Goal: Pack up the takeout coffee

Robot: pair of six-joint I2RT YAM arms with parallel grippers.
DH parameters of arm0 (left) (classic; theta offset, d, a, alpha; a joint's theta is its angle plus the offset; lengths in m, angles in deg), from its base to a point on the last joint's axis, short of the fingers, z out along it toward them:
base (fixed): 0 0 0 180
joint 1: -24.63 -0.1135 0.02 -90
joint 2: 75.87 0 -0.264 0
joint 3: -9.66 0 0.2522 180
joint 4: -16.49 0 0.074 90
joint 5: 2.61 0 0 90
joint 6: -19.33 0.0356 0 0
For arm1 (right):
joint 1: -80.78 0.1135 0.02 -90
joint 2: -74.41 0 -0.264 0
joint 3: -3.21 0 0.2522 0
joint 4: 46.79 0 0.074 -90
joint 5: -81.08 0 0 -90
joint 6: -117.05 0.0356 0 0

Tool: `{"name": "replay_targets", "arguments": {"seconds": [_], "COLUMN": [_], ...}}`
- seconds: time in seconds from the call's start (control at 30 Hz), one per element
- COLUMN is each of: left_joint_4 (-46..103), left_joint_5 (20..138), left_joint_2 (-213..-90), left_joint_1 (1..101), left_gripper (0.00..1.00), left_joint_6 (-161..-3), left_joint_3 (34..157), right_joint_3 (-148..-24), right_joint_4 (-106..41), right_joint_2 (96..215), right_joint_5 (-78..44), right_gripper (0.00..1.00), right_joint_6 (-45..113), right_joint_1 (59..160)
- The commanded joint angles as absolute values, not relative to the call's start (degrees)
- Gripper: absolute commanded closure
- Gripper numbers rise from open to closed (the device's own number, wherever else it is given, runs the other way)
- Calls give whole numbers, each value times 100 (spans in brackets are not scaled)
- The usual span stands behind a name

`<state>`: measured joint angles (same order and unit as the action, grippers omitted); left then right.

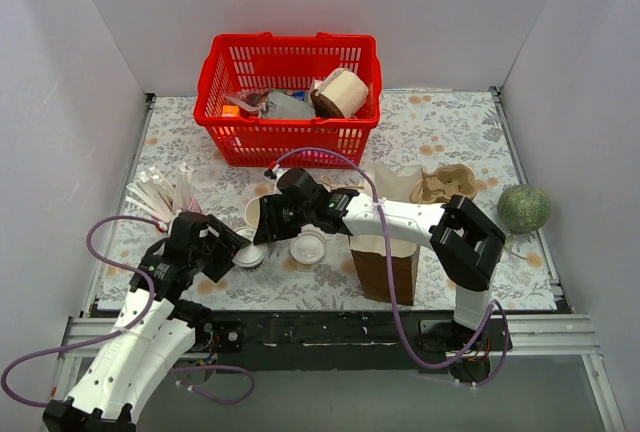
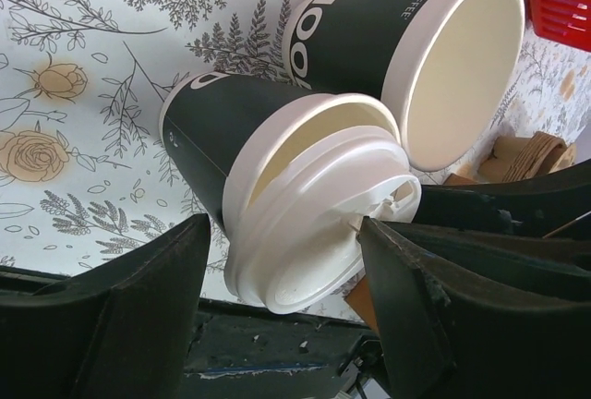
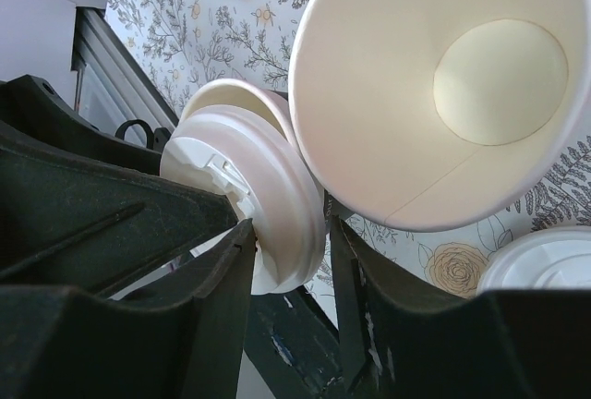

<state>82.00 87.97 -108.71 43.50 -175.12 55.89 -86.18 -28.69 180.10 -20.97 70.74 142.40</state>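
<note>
The takeout coffee (image 1: pixel 250 256) is a dark cup (image 2: pixel 212 131) on the flowered cloth, and its white lid (image 3: pixel 268 196) sits askew, one side raised off the rim. My left gripper (image 1: pixel 238 245) is open, its fingers either side of the lidded top (image 2: pixel 286 233), with a gap at the left finger. My right gripper (image 1: pixel 265 232) is part open at the lid's edge (image 3: pixel 291 228). The matching lidless cup (image 1: pixel 254 210) stands just behind it, cream inside (image 2: pixel 452 66) (image 3: pixel 443 76). A loose white lid (image 1: pixel 308 247) lies to the right (image 3: pixel 545 260).
A brown paper bag (image 1: pixel 385 270) stands open at the front right of the cups. A red basket (image 1: pixel 290 97) of items is at the back. A cardboard cup carrier (image 1: pixel 447 184), a green ball (image 1: pixel 524 208) and white straws (image 1: pixel 160 197) lie around.
</note>
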Motion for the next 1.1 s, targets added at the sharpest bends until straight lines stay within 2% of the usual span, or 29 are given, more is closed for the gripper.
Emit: {"name": "replay_targets", "arguments": {"seconds": [0.0,0.13,0.27,0.3,0.37,0.67,0.93,1.07], "left_joint_4": [8070,8079,8578,8675,8877,9011,8913,8914], "left_joint_5": [8747,8572,9255,9344,9493,9469,9248,9205], "left_joint_2": [-10839,-10734,-10681,-10681,-10698,-10909,-10725,-10654], "left_joint_1": [4335,4326,4335,4326,4335,4335,4335,4335], "left_gripper": [35,34,17,7,2,2,2,5], "left_joint_6": [-17587,-17632,-17588,-17553,-17509,-17394,-17403,-17473], "left_joint_3": [5542,5585,5989,6068,6244,6350,6210,6069], "right_joint_3": [-8798,-8877,-8938,-8938,-8947,-9254,-9764,-9721], "right_joint_4": [-2924,-2942,-2872,-2863,-2828,-2608,-2082,-2011], "right_joint_2": [17970,18058,18067,18033,17988,18076,18392,18393], "right_joint_5": [-2017,-2104,-2008,-1973,-1867,-1691,-1403,-1235], "right_gripper": [54,55,54,54,53,43,43,43], "right_joint_6": [6995,7047,7039,7012,6986,6845,6643,6582], "right_joint_1": [14247,14247,14256,14282,14283,14344,14458,14485]}}
